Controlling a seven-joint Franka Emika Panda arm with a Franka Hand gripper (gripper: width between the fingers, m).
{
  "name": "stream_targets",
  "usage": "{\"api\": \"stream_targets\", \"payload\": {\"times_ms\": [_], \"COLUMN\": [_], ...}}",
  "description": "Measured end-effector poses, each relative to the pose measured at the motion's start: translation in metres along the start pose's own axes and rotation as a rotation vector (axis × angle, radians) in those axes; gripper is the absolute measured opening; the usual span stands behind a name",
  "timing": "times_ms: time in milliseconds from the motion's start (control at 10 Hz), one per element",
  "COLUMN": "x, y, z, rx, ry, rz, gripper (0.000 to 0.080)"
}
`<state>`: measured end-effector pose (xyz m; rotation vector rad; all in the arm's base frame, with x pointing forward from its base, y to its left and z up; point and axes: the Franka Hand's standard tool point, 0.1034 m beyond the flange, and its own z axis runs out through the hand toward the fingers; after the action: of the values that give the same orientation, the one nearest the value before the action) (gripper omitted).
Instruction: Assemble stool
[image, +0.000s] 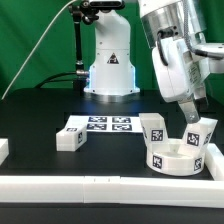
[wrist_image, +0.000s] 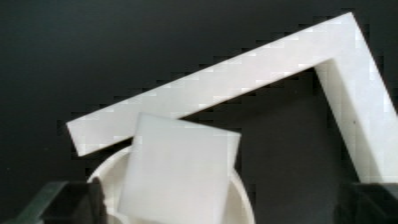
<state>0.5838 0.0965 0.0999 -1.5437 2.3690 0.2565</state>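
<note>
Bright overhead light, blown-out glare on white plastic, soft low-resolution blur.

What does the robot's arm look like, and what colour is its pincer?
The arm is a chunky, rounded white shell with darker grey bands at its joints. A thin whitish cable arcs from the top down over the black table. Its base is a white dome bearing a small dark triangle sticker. The pincer has dark fingertips, which appear as dark shapes at the wrist view's edge.

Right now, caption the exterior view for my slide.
Open fingers above the round seat holding two legs, third leg lying beside the marker board.
</note>
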Motion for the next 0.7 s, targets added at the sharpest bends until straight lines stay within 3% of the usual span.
{"api": "stream_targets", "payload": {"times_ms": [200, 400, 500, 700], "x": [0.014, 0.023, 0.029, 0.029], "y": [-0.001, -0.008, -0.013, -0.012], "z": [-0.01, -0.032, -0.038, -0.036], "rx": [-0.064, -0.079, -0.072, -0.074], "ry": [0.023, 0.004, 0.001, 0.003], "rz": [-0.314, -0.444, -0.515, -0.513], "gripper": [0.0649, 0.0649, 0.0649, 0.0649]}}
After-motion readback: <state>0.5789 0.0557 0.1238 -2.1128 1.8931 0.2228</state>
